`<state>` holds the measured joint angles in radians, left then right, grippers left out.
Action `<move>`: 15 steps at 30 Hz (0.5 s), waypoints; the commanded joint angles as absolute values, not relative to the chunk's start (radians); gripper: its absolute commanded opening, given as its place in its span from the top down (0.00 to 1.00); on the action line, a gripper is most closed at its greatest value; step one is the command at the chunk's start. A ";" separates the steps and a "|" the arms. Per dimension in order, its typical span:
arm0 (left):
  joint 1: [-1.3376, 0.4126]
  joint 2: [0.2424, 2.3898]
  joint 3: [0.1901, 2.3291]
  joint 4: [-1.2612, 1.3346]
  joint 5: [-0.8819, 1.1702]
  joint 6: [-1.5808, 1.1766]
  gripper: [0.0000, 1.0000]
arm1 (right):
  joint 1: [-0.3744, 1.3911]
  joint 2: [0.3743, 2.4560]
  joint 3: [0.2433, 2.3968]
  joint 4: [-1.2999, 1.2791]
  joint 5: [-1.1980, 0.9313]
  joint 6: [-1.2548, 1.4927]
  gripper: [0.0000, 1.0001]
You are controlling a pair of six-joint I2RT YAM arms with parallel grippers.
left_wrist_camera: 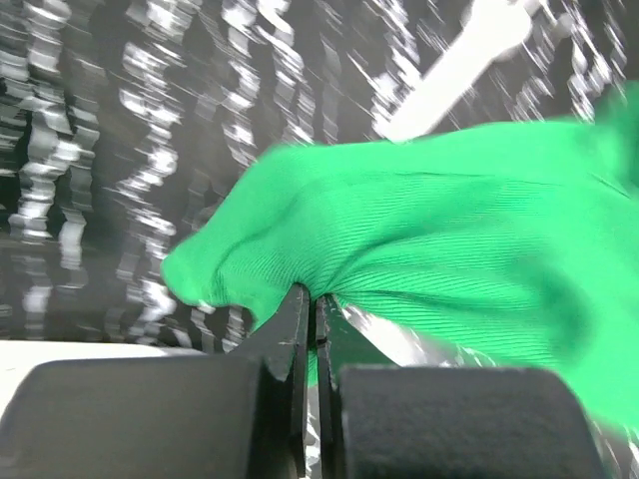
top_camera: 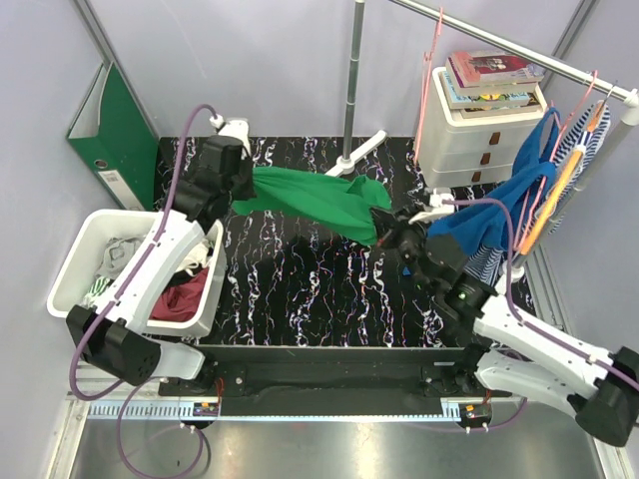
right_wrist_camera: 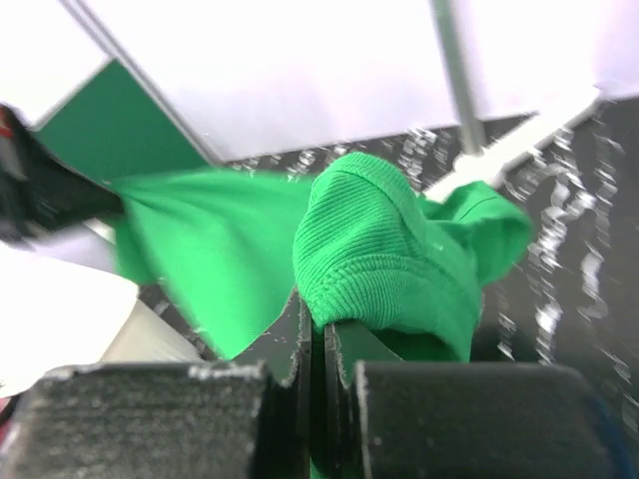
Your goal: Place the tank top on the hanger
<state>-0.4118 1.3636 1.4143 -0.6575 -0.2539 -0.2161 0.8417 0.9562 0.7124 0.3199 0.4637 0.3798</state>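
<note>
While the left claw [top_camera: 243, 184] pinches one end of the top [top_camera: 319, 200], the right claw [top_camera: 385, 228] clamps the other.

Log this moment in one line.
state: bright green fabric tank top stretched between both arms | left gripper: shut on it | right gripper: shut on it | thin pink wire hanger: on rail, bare

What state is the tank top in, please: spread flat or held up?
Held up: the tank top stretches between the left gripper and right gripper, each shut on an end.
</note>
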 commanded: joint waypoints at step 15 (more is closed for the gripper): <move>-0.328 1.505 1.410 -0.614 -0.287 -0.192 0.14 | 0.836 0.968 0.359 0.242 0.370 0.629 0.24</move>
